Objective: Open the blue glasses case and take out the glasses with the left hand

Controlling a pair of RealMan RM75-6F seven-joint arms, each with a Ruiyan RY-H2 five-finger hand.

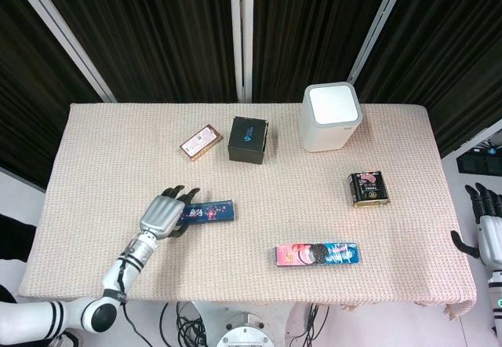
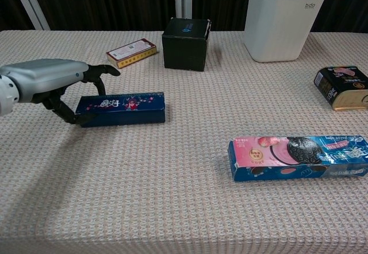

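Blue case (image 2: 121, 108) lies closed on the tabletop (image 2: 172, 196).
Left hand (image 2: 49, 79) at its 9 o'clock end, fingers (image 2: 103, 70) spread, gripping nothing; cookie box (image 2: 298, 157) lies at 4 o'clock, right hand (image 1: 488, 233) off-table, fingers open.

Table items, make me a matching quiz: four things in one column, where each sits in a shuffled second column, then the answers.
Things:
1. blue glasses case
2. white bin
3. black box
4. cookie package

Places:
A. back of the table, beside the black box, further from the left hand
B. nearest the front edge
C. at the left hand
D. between the small red-and-gold box and the white bin

Pairs: 1-C, 2-A, 3-D, 4-B
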